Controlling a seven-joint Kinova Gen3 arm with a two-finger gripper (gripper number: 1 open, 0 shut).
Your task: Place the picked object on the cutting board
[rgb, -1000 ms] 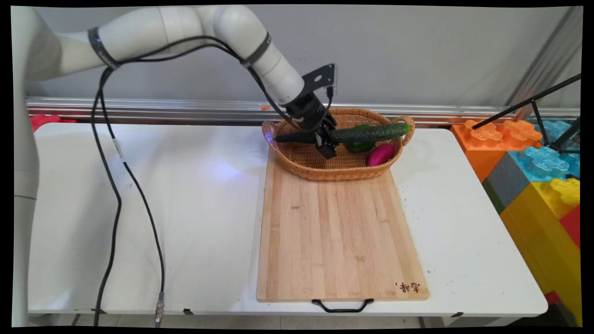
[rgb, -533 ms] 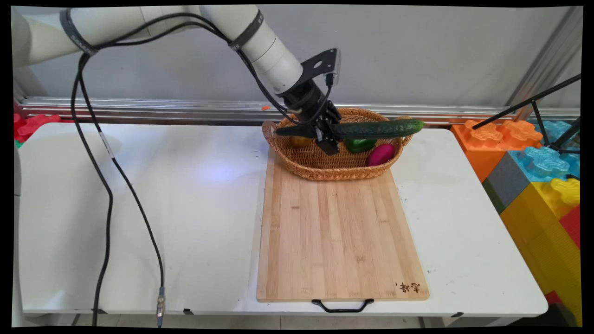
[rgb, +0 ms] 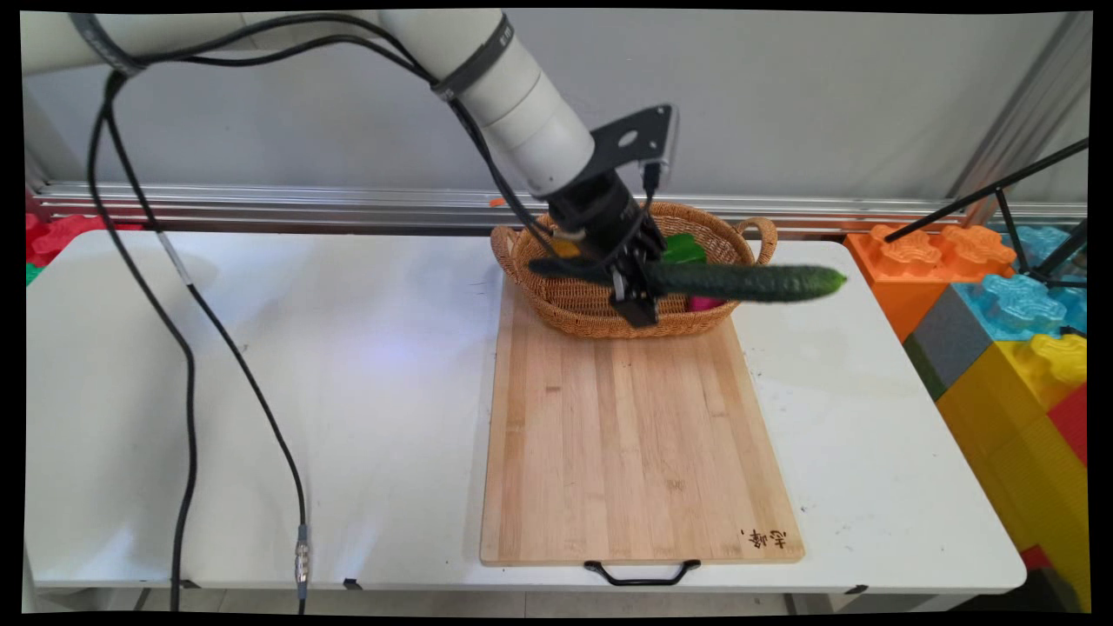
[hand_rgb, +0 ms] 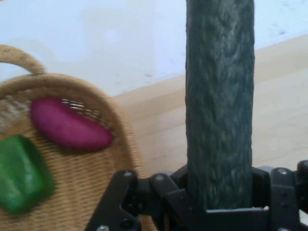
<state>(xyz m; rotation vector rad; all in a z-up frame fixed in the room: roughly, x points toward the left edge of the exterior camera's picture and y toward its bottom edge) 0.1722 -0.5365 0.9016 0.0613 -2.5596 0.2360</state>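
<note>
Cucumber [rgb: 748, 282] now riding clear above basket's [rgb: 556, 300] near rim, gripper [rgb: 639, 291] clamping it, heading toward cutting board [rgb: 626, 435]; earlier inside basket.

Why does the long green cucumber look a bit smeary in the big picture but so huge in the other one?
Main view: the cucumber looks slightly smeared along its length, blurred by motion, held in the gripper over the basket. Hand view: the camera sits right beside the cucumber, so it looms large; the pink vegetable and green pepper look soft.
</note>
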